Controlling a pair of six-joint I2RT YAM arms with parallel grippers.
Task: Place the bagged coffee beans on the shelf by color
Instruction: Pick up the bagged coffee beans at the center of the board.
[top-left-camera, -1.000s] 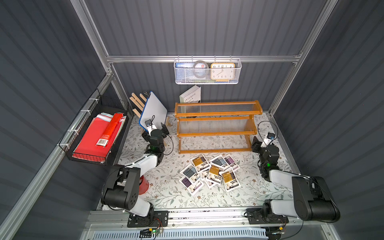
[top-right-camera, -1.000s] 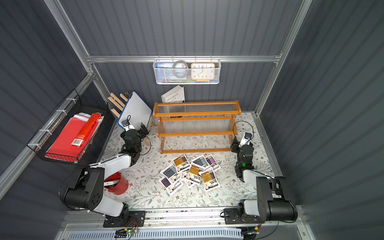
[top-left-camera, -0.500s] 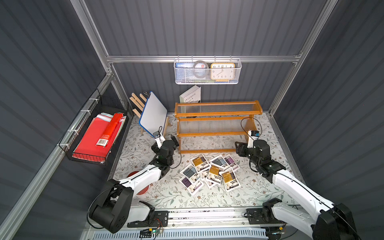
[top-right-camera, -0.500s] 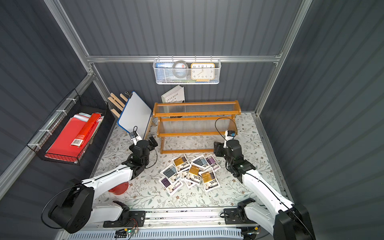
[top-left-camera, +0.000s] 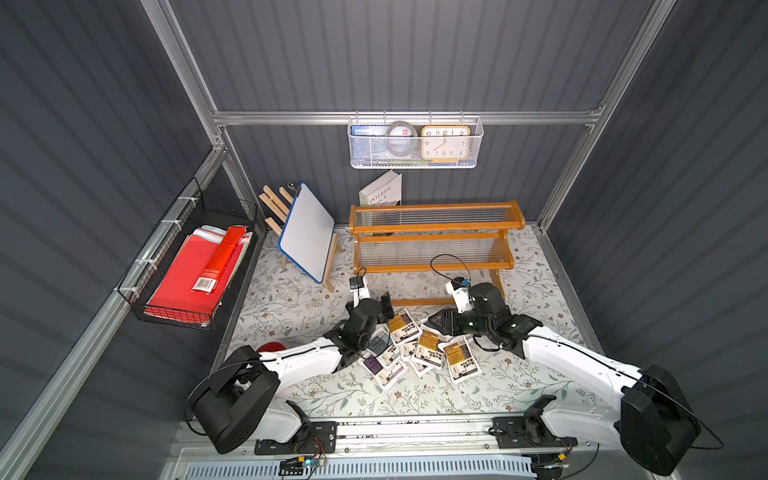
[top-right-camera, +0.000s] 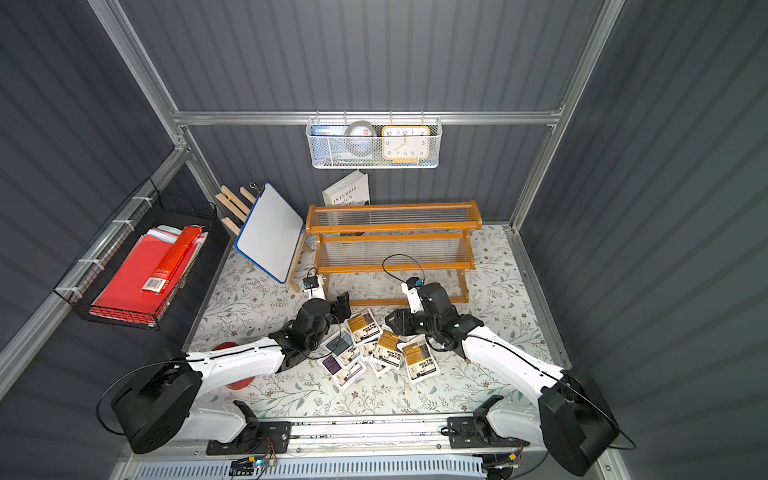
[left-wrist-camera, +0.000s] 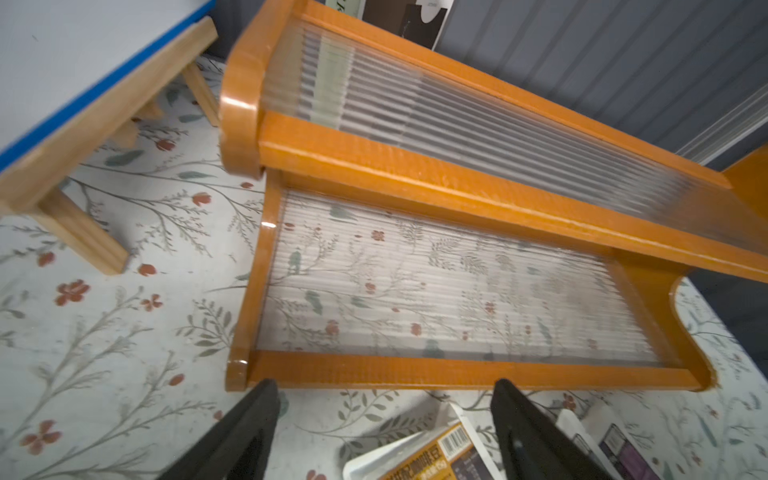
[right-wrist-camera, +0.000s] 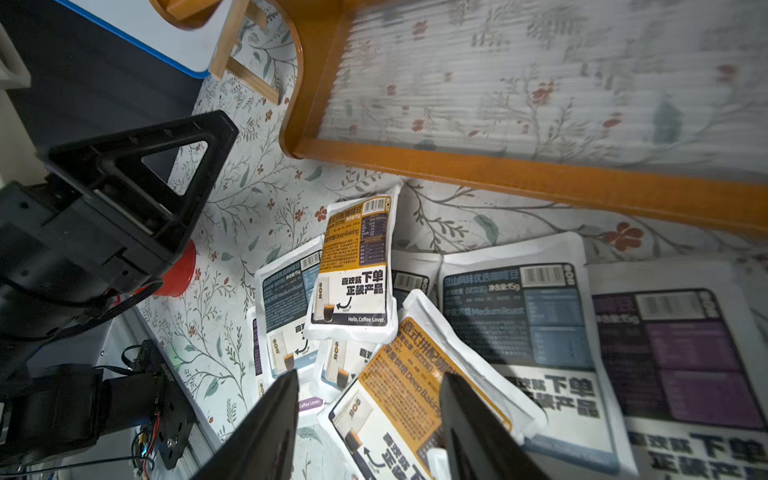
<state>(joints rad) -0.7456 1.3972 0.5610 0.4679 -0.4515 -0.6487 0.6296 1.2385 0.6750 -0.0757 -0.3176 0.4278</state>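
1. Hovering at the edge of the heap, the left gripper (left-wrist-camera: 384, 386) has its two black fingers spread wide, with the floral-printed mat (top-left-camera: 291, 307) and the edge of a mustard-yellow pouch visible between them. The right gripper (right-wrist-camera: 370, 376) holds its fingers moderately apart above the pouches and clamps nothing.
2. The bagged coffee beans (top-left-camera: 428, 351) are flat white pouches with mustard-yellow, blue-grey or purple label blocks. They lie in an overlapping pile on the mat, just in front of the three-tier orange-brown wooden shelf with clear ribbed slats (top-left-camera: 432, 226).
3. The overlap is the main hazard. A mustard-yellow pouch (right-wrist-camera: 353, 266) rests across a blue-grey pouch (right-wrist-camera: 519, 311), so a closing grip could pinch two layers or drag a neighbour.
4. Both grippers work near each other at the same pile, so converging reaches could make them collide.
5. The purple pouch (right-wrist-camera: 685, 353) and the blue-grey ones are both dark, which invites a colour mix-up.
6. All the shelf's tiers hold no pouch yet.
7. The white mesh wall basket (top-left-camera: 411, 164) holds an orange-rimmed clock, a ring-shaped roll and a blue box.
8. The black wire side basket (top-left-camera: 178, 318) holds red folders.
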